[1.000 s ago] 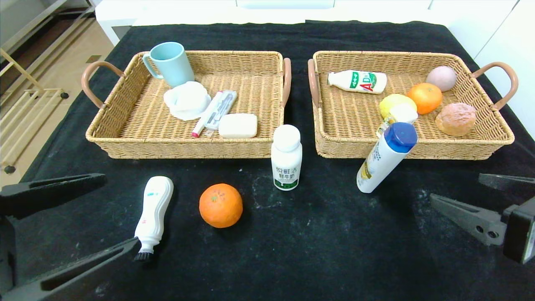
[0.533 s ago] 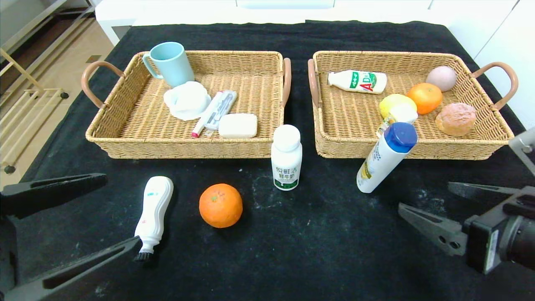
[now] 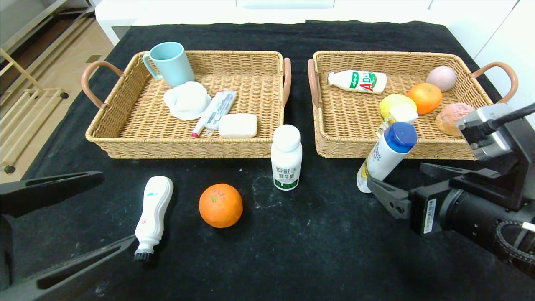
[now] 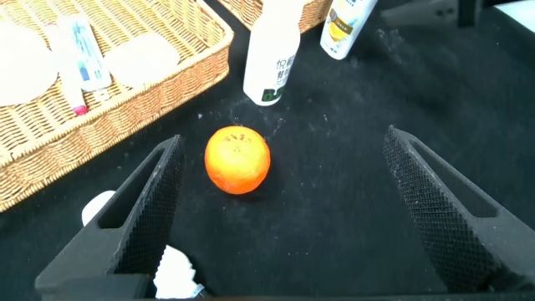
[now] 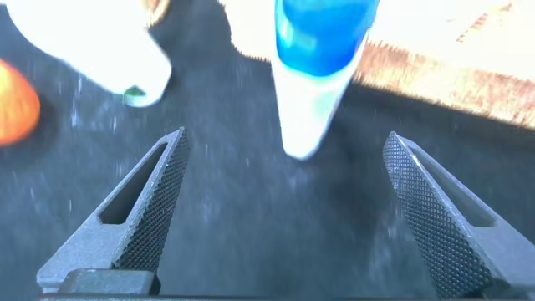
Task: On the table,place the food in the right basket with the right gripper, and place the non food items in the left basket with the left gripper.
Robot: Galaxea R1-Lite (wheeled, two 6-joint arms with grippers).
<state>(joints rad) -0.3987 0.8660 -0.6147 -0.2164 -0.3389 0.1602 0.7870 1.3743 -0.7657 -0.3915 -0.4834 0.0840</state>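
Though propped against wicker, white tube bottle (image 3: 384,156), blue-capped.

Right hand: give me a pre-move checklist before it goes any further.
1. Right hand open: ok, fingers spread wide.
2. Nothing held: ok, the gap is empty.
3. Nearest item is food: not ok. It faces the blue-capped tube bottle, a non-food item.
4. Tube stable: not ok, it stands tilted against the right basket.
5. Food left on the table: ok, milk bottle and orange stand free.
6. Contact with tube: cannot tell.
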